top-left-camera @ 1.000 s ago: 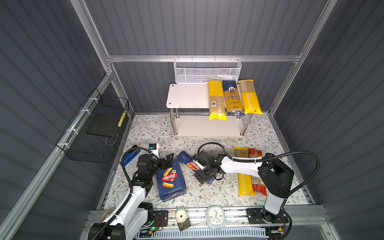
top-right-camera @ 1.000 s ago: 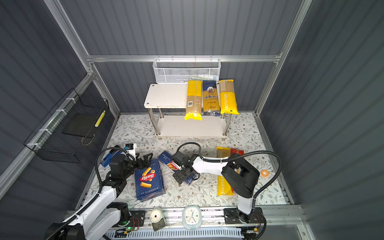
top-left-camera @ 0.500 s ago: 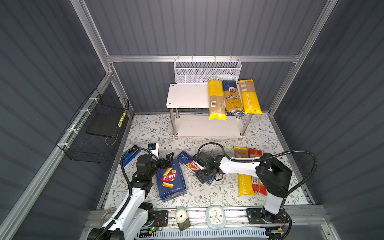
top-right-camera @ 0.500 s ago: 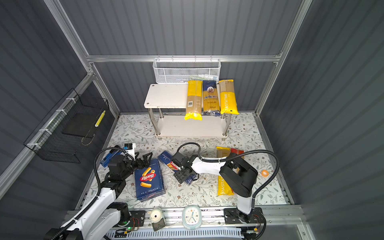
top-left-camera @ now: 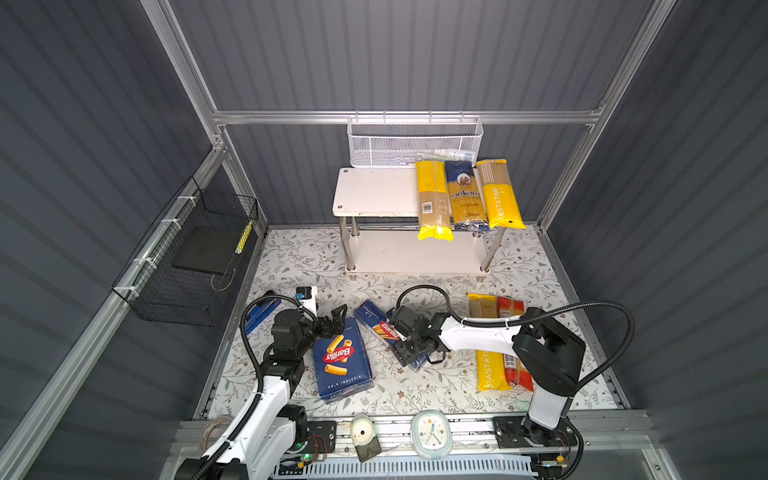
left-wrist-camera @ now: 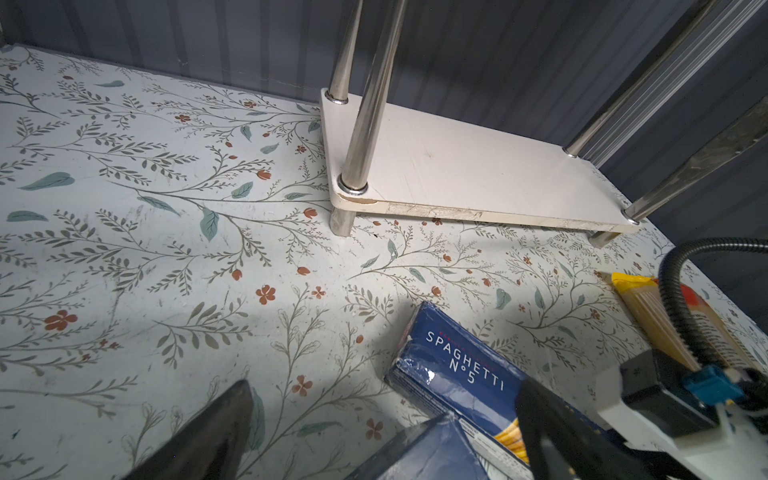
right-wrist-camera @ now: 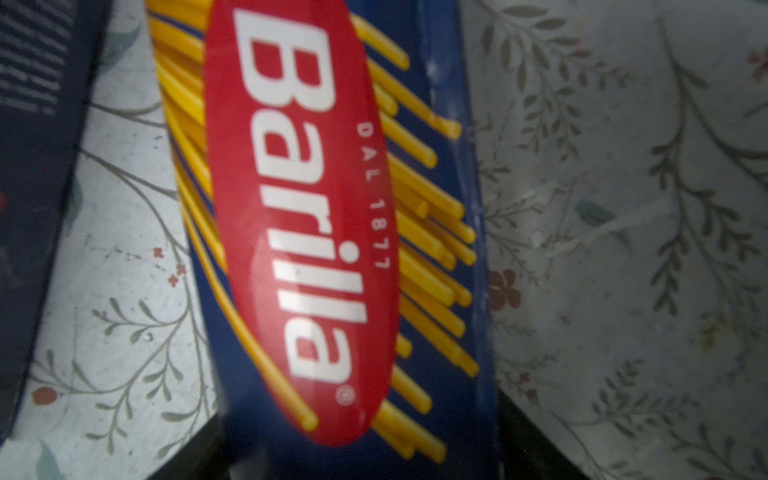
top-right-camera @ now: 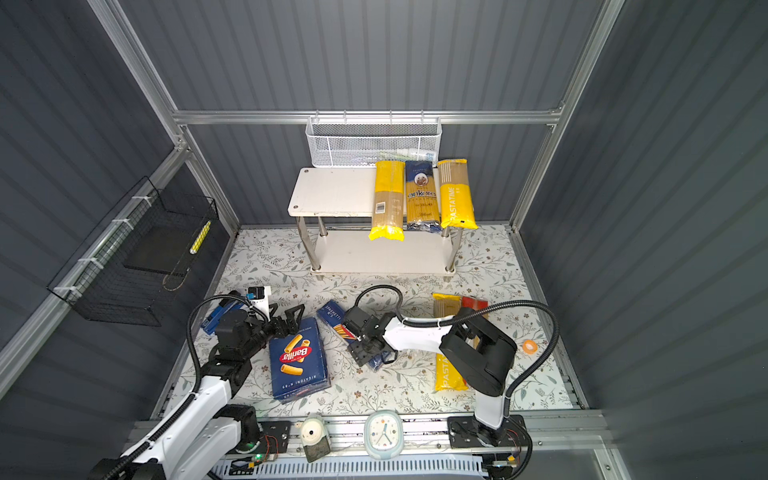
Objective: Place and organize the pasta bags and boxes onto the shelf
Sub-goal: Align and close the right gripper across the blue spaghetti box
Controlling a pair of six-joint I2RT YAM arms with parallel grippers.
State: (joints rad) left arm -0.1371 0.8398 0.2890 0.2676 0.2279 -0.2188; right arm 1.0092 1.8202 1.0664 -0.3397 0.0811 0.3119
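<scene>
Right gripper [top-left-camera: 409, 349] straddles the spaghetti box [top-left-camera: 372, 316]; whether its fingers grip, I cannot tell. Left gripper [top-left-camera: 334, 322] gapes, fingers empty. Next, I reckon: squeeze, lift onto the shelf [top-left-camera: 374, 193].

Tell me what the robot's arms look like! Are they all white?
Not all white. The left arm and right arm have smooth white shells with chunky black joints. Each ends in a black two-fingered gripper, the left gripper and the right gripper. A ribbed black cable loops off each arm.

Bags [top-left-camera: 467, 195] atop shelf [top-left-camera: 374, 193] — spaghetti box [top-left-camera: 371, 316] right of rigatoni box [top-left-camera: 341, 363].
</scene>
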